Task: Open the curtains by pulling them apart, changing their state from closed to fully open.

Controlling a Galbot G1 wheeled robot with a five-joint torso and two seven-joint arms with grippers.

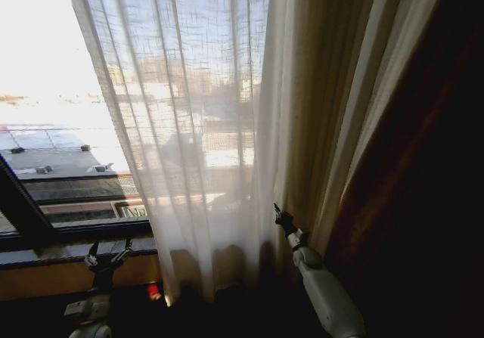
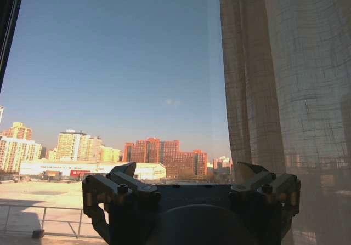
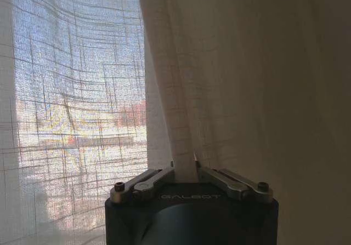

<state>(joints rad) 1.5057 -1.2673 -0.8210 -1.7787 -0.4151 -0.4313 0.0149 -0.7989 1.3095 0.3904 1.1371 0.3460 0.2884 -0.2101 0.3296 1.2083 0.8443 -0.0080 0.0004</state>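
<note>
We see the curtains (image 1: 204, 126) hanging sheer and pleated across the window's middle and right, gathered toward the right beside a dark reddish-brown drape (image 1: 423, 202); bare window glass (image 1: 53, 88) is exposed on the left. Our right gripper (image 3: 185, 171) has its fingers pinched on a fold of the curtains, low, near the gathered pleats. Our left gripper (image 2: 189, 182) sits low by the window sill (image 1: 68, 251), fingers spread apart, holding nothing, just beside the curtains' free edge
</note>
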